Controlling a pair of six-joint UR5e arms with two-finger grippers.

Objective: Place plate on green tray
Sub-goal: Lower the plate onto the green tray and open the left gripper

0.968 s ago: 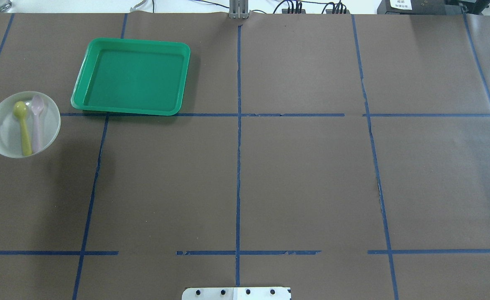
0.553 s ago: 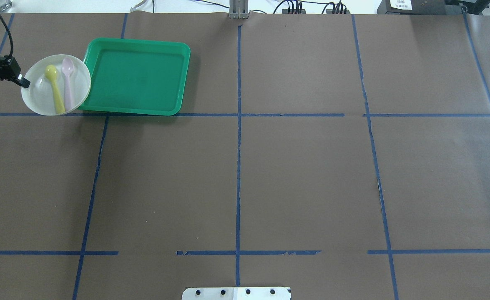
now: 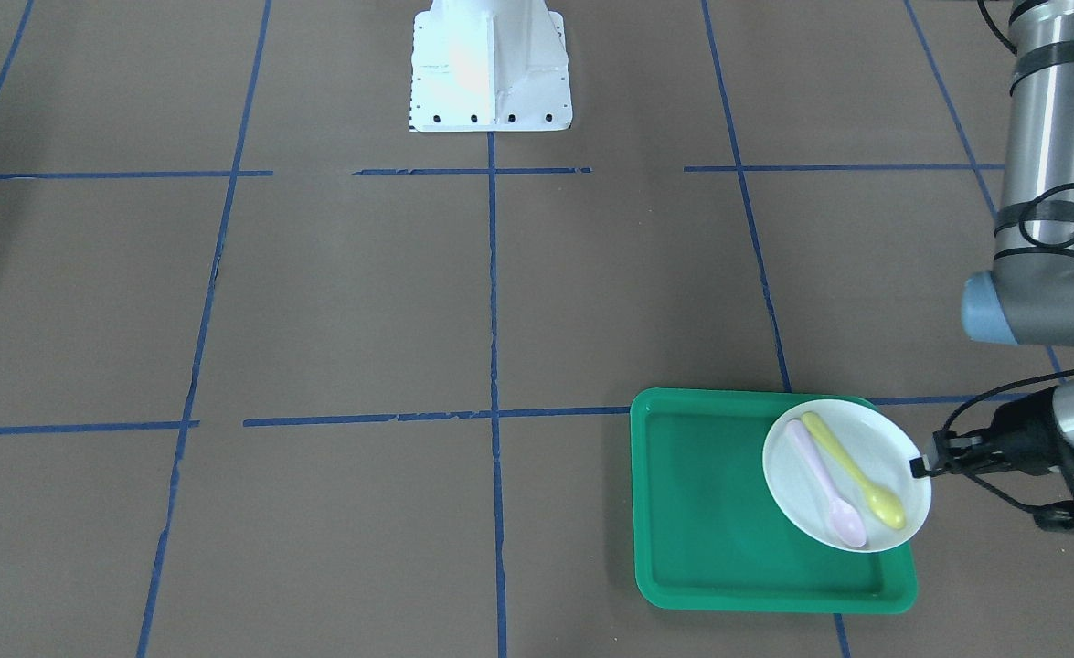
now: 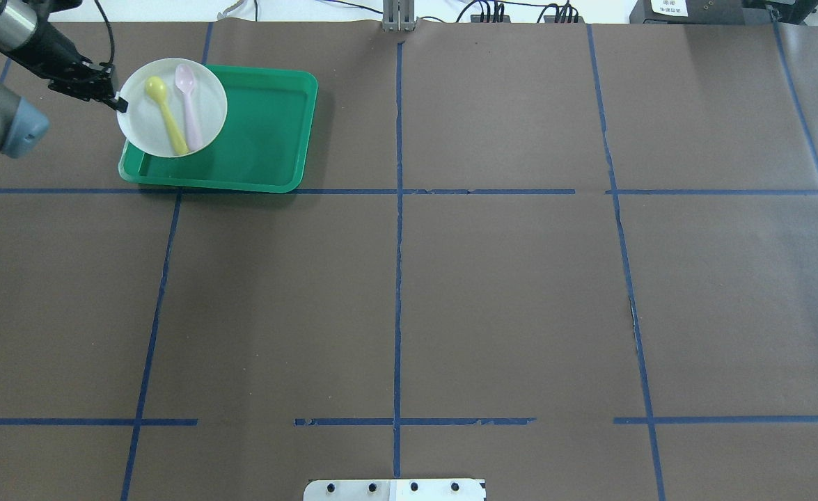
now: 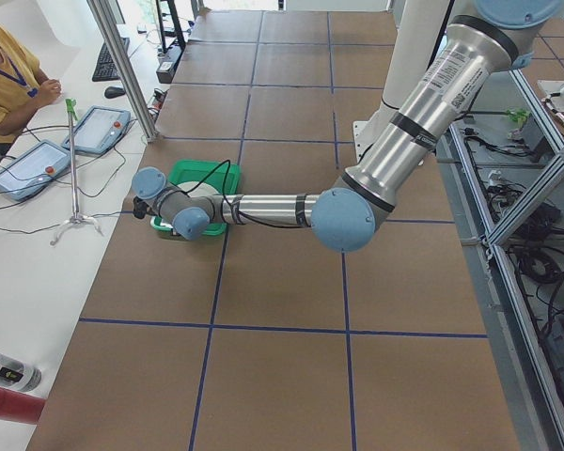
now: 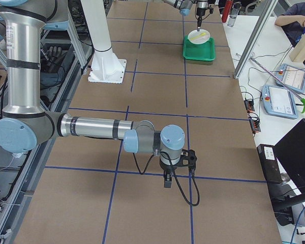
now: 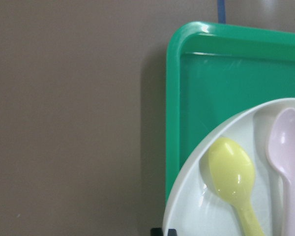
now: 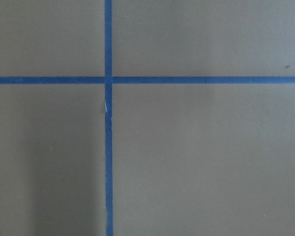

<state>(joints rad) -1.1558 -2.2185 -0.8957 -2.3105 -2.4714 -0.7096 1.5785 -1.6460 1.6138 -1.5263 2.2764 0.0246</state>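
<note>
Though the left wrist camera looked straight down on the plate (image 7: 194,216), it cut most of it off at the bottom and right edges, along with both spoon handles. It showed only a dark sliver of the left jaws at the frame's foot. In the left side view the arm's wrist (image 5: 183,214) covered most of the plate. The right jaws appeared only in the right side view, pointing down at the worktop (image 4: 506,292), so I could not tell whether they were parted or closed. The left jaws were clenched on the plate's rim, on its side away from the green tray (image 4: 262,118). The plate was held up over the tray's left side, partly overhanging its rim. It was small, round, white and shallow. It carried a yellow spoon (image 4: 165,115) and a pale pink spoon (image 4: 189,108) side by side, bowls away from the robot.
</note>
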